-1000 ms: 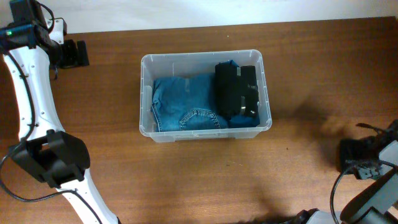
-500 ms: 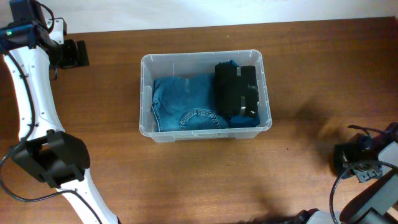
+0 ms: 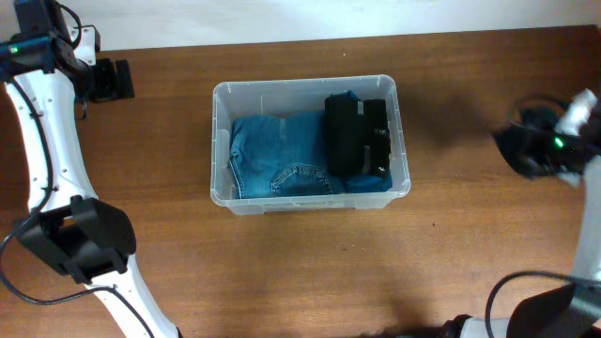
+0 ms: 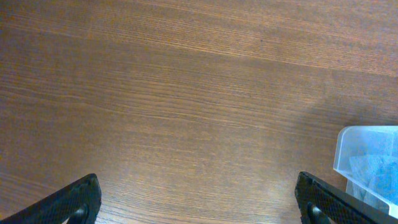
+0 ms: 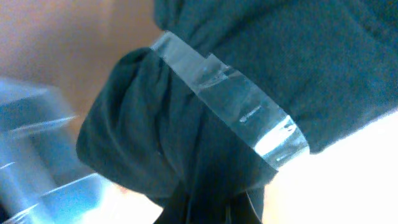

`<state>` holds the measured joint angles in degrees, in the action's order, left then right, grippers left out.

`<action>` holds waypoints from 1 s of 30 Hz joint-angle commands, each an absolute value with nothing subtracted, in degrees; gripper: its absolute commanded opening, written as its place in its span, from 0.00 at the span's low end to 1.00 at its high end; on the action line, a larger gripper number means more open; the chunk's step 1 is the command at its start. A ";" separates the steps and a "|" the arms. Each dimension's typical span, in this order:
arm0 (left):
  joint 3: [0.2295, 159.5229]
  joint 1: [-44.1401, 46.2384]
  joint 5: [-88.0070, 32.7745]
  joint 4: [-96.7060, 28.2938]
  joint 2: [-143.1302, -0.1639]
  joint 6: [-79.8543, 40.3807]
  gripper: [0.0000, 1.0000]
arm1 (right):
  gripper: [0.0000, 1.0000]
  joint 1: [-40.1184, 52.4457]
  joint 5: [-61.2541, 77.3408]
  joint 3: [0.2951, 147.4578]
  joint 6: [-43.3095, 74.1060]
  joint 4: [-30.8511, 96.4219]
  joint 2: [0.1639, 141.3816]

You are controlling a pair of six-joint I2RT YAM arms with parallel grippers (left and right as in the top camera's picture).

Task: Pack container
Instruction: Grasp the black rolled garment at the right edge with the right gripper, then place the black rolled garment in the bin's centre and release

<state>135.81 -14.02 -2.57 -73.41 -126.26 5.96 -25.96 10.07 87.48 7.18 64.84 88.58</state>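
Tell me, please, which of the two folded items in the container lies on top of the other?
The black bundle; it lies over the blue jeans, whose denim shows around it.

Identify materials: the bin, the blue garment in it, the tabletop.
The container: clear, slightly frosted plastic, glossy; contents show through its walls.
The blue garment: looks like denim, matte; stitched pocket and seams visible.
The table: brown wood grain, low sheen; solid wood or laminate, can't tell.
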 commanded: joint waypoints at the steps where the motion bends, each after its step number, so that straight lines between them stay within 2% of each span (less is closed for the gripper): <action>1: 135.81 -14.41 -3.22 -73.28 -126.98 6.04 0.99 | 0.04 -14.90 11.60 95.24 4.29 65.78 87.13; 8: 135.81 -14.41 -3.22 -73.28 -127.00 6.02 0.99 | 0.04 6.28 11.38 101.38 6.74 63.16 87.15; 15: 135.81 -14.41 -3.31 -73.28 -127.02 6.02 0.99 | 0.04 21.67 4.93 101.36 12.34 61.01 92.82; 23: 135.81 -14.41 -3.84 -73.34 -127.07 6.02 0.99 | 0.04 27.92 3.81 101.36 18.20 58.13 103.31; 30: 135.81 -14.41 -3.84 -73.32 -127.09 6.02 0.99 | 0.04 31.88 3.79 101.36 17.87 57.14 107.42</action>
<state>135.81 -14.02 -3.01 -73.43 -126.23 5.96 29.67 4.73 100.29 17.37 58.00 106.94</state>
